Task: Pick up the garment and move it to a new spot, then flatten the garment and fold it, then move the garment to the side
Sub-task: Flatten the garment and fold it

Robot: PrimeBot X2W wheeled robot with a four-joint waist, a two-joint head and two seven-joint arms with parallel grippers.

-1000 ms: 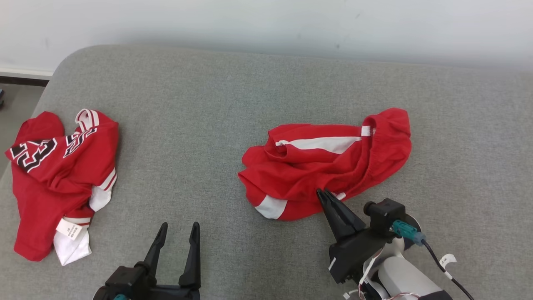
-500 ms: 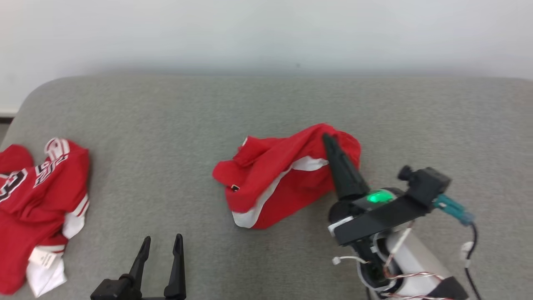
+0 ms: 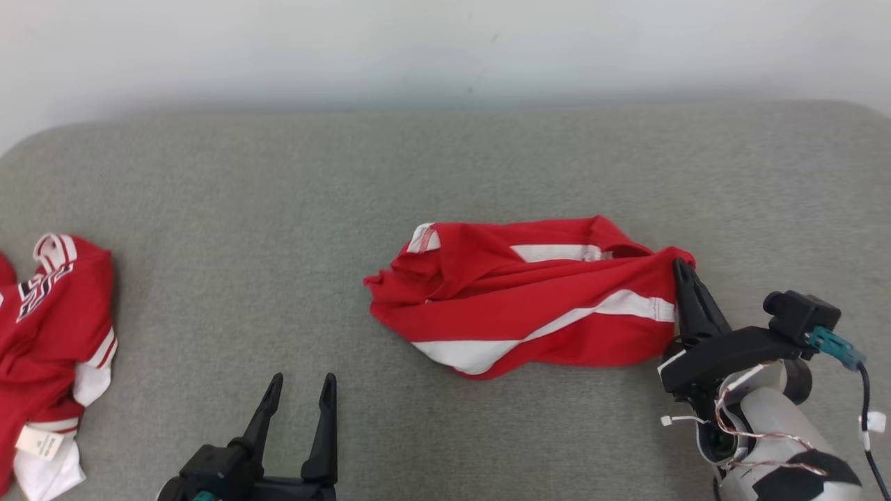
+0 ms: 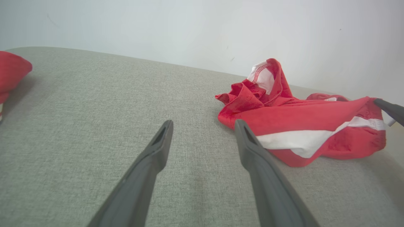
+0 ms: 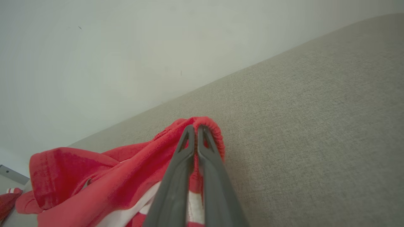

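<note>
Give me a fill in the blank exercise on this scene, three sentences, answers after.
The right gripper is shut on the ___ shorts.
The left gripper is ___, holding nothing.
In the head view, the jersey lies to the shorts' ___.
Missing words: red, open, left.

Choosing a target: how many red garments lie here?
2. One red white-striped fabric garment at centre, pinched by the right claw; one red numbered jersey at the left edge, cropped.
</note>
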